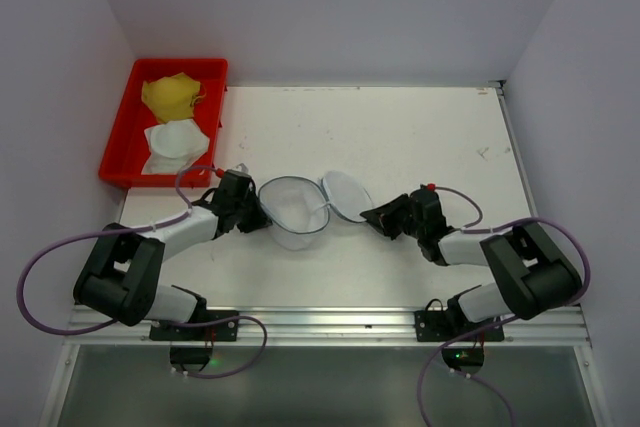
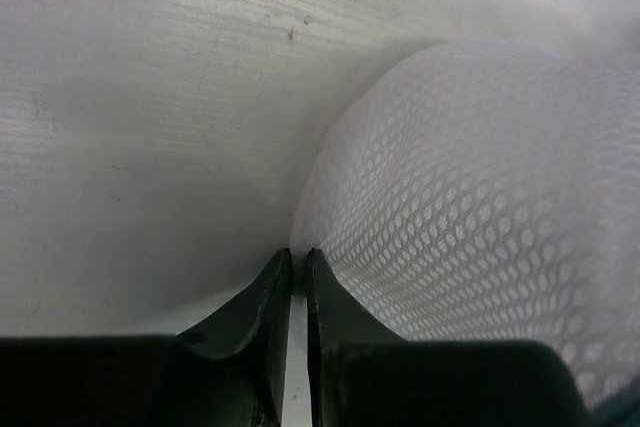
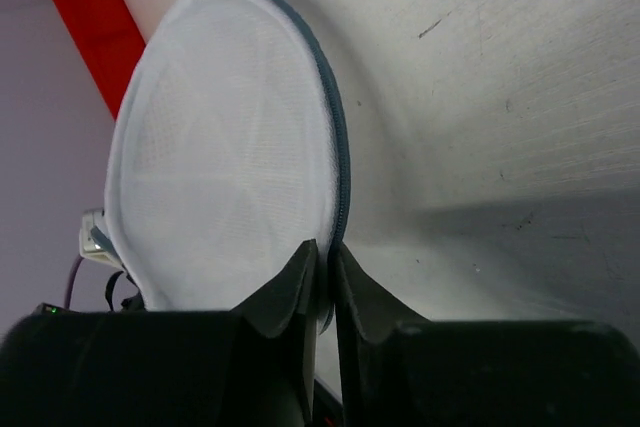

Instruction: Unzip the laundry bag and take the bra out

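The laundry bag (image 1: 293, 215), a white mesh drum with a dark rim, sits mid-table with its round lid (image 1: 346, 194) flipped open to the right. My left gripper (image 1: 258, 215) is at the bag's left side. In the left wrist view this left gripper (image 2: 299, 255) is shut on a fold of the mesh wall (image 2: 480, 207). My right gripper (image 1: 373, 217) is shut on the lid's lower edge. The right wrist view shows the right gripper (image 3: 326, 247) pinching the lid (image 3: 230, 137) at its dark zip rim (image 3: 336, 117). Something pale lies inside the bag; I cannot tell whether it is the bra.
A red tray (image 1: 120, 137) stands at the back left, holding a yellow cupped garment (image 1: 172, 95) and a white one (image 1: 175, 140). The tray's red edge (image 3: 85, 17) shows behind the lid. White walls close the table on three sides.
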{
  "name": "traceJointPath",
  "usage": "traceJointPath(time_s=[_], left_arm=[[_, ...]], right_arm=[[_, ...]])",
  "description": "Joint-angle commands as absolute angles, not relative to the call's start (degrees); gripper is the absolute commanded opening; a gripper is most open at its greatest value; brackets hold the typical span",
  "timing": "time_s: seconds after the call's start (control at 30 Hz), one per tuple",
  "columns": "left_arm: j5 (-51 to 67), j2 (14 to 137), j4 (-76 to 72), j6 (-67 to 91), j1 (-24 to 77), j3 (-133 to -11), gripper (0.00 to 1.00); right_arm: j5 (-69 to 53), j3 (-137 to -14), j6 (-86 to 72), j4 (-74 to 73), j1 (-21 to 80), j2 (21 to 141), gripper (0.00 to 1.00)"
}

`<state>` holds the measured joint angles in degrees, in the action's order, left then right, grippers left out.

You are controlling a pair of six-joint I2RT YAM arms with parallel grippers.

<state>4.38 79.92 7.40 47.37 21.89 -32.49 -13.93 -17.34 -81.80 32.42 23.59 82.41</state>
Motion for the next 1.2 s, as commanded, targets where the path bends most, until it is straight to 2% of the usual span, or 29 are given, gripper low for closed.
traceJointPath(time_s=[0.0, 0.07, 0.1, 0.13, 0.33, 0.6, 0.87, 1.17], left_arm=[[3.9, 80.0, 9.0, 46.2, 22.1, -32.4, 0.11], [3.6, 80.3, 10.2, 45.6, 22.1, -33.9, 0.06], [3.7, 80.8, 10.8, 44.5, 22.1, -34.6, 0.00], [3.5, 81.1, 12.4, 44.0, 22.1, -36.5, 0.00], [4.7, 84.1, 14.4, 41.8, 22.1, -41.8, 0.00], [5.1, 87.9, 15.4, 41.3, 24.9, -47.5, 0.00], [6.5, 90.4, 12.6, 42.5, 26.8, -48.7, 0.00], [5.9, 90.8, 10.4, 43.1, 28.1, -47.5, 0.00]], right_arm=[[-9.9, -18.0, -77.7, 35.6, 23.5, 79.5, 0.11], [-8.2, -20.8, -69.9, 29.2, 23.6, 77.3, 0.00], [-7.1, -22.7, -66.9, 25.4, 23.8, 74.8, 0.00], [-5.3, -25.8, -64.1, 18.7, 24.1, 73.3, 0.00], [4.4, -35.0, -42.0, 5.5, 26.2, 65.0, 0.00], [15.6, -44.0, -15.1, -1.4, 37.9, 61.9, 0.00], [24.8, -52.6, 4.3, -7.3, 53.7, 70.0, 0.00], [21.0, -59.2, 6.1, -11.4, 66.0, 82.9, 0.00]])
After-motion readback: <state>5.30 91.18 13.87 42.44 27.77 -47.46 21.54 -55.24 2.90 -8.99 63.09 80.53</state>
